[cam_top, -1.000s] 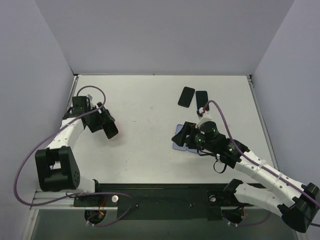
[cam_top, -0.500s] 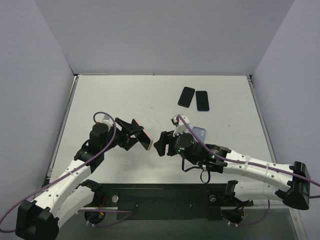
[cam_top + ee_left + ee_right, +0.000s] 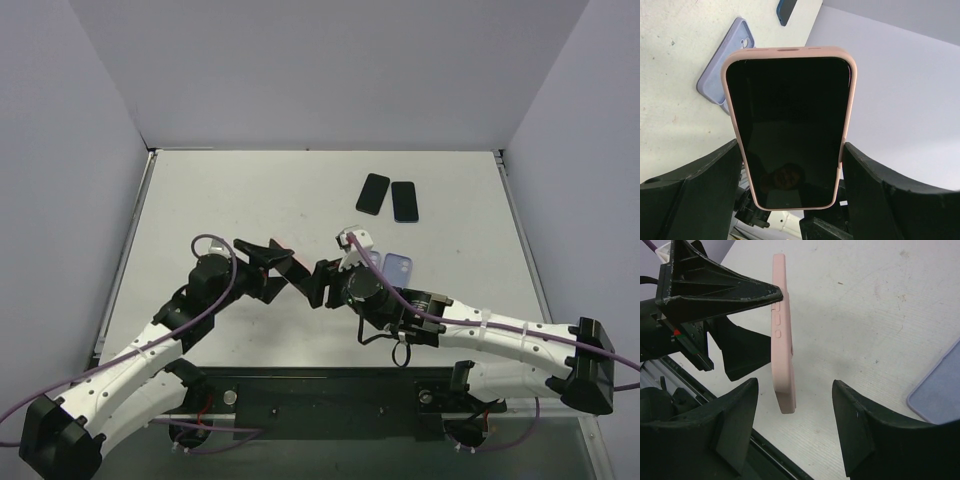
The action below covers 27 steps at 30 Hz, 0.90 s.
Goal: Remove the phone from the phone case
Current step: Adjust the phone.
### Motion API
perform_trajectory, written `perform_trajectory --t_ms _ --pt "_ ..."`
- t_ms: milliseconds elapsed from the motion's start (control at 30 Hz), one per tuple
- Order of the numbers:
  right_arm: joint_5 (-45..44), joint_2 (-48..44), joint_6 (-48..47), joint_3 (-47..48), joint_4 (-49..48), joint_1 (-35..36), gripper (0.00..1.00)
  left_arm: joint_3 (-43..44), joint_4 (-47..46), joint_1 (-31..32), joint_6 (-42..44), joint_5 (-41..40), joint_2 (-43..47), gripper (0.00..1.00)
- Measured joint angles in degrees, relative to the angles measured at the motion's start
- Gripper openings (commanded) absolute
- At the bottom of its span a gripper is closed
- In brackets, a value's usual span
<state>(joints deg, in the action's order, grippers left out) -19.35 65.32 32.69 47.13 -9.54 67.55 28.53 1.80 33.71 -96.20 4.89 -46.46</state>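
A phone with a dark screen sits in a pink case [image 3: 790, 125]. My left gripper [image 3: 790, 170] is shut on its sides and holds it above the table at the middle of the top view [image 3: 287, 270]. In the right wrist view the pink case [image 3: 781, 345] shows edge-on. Its free end lies between the fingers of my right gripper [image 3: 795, 384], nearer one of them, with a gap on both sides. My right gripper [image 3: 320, 284] is open and empty, facing the left one.
An empty lavender case [image 3: 398, 267] lies on the table just right of the right wrist; it also shows in the left wrist view [image 3: 722, 65] and the right wrist view [image 3: 940, 390]. Two dark phones [image 3: 373, 193] [image 3: 403, 201] lie at the back.
My left arm has swung from the far left to the centre with the pink-cased phone. My right gripper has left the lavender case and moved left until its open fingers flank the phone's end.
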Motion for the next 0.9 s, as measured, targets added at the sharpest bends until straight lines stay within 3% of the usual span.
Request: perform_trajectory --t_ms 133,567,600,633,667,700,733,900 --pt "-0.8 1.0 0.0 0.0 -0.7 0.0 0.49 0.0 0.0 0.7 -2.4 -0.9 0.1 0.00" --pt "-0.8 7.2 -0.1 2.0 -3.5 0.9 0.00 -0.6 0.0 4.5 -8.5 -4.7 2.1 0.03" --pt "-0.7 7.2 -0.8 2.0 -3.4 1.1 0.00 -0.8 -0.1 4.5 -8.6 -4.7 2.1 0.24" --pt "-0.7 7.2 -1.2 2.0 -3.1 1.2 0.00 -1.0 -0.1 4.6 -8.8 -4.7 2.2 0.35" --pt "-0.6 7.2 -1.4 2.0 -3.0 1.2 0.00 -1.4 -0.5 4.7 -9.3 -4.7 2.2 0.57" --pt "-0.4 7.1 -1.4 1.9 -2.9 1.2 0.00 -1.8 -0.9 4.8 -9.5 -4.7 2.3 0.65" --pt "-0.3 7.1 -1.4 1.8 -2.9 1.2 0.00 -2.1 -1.2 4.8 -9.7 -4.6 2.6 0.80" --pt "3.8 4.2 -1.4 -0.1 -2.9 0.2 0.00 -3.3 -0.8 5.2 -9.6 -3.7 5.2 0.84"
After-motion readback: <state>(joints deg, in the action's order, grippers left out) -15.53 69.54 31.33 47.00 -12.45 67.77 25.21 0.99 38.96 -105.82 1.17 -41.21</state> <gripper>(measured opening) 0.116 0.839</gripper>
